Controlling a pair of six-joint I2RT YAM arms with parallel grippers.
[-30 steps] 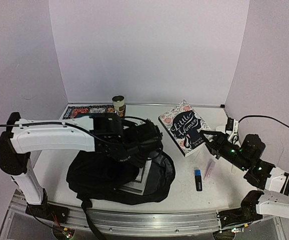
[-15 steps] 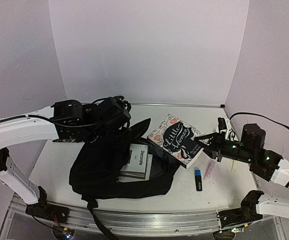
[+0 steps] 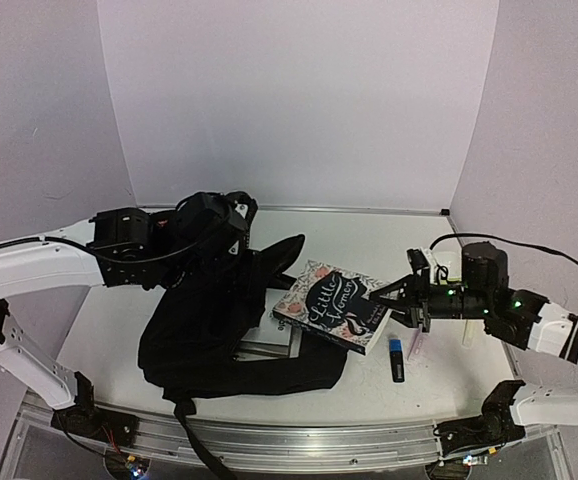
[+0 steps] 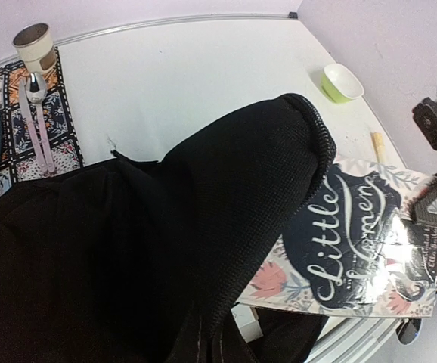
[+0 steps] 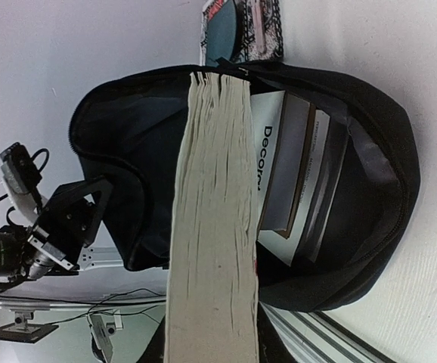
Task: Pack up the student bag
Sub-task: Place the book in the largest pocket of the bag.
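Observation:
The student bag (image 3: 209,340) lies open at the front left of the table, a floppy black backpack with its upper flap (image 4: 249,189) lifted. My left gripper (image 3: 234,228) is at that flap, its fingers hidden by the fabric, shut on it. A white book (image 3: 274,335) lies inside the bag (image 5: 370,189), along with a second book (image 5: 294,174). My right gripper (image 3: 397,298) is shut on the "Little Women" book (image 3: 331,305), holding it level with its far end over the bag's mouth. The book's page edge (image 5: 215,227) runs up the middle of the right wrist view.
A black marker with a blue cap (image 3: 397,360) and a clear pink item (image 3: 418,342) lie under my right arm. At the back left are a patterned mat (image 4: 60,128) with a spoon (image 4: 35,89) and a cup (image 4: 34,45). A green dish (image 4: 342,82) sits back right.
My right gripper has carried the book left from the table's right side to the bag's mouth. My left arm pulled the flap up and back, uncovering the books inside.

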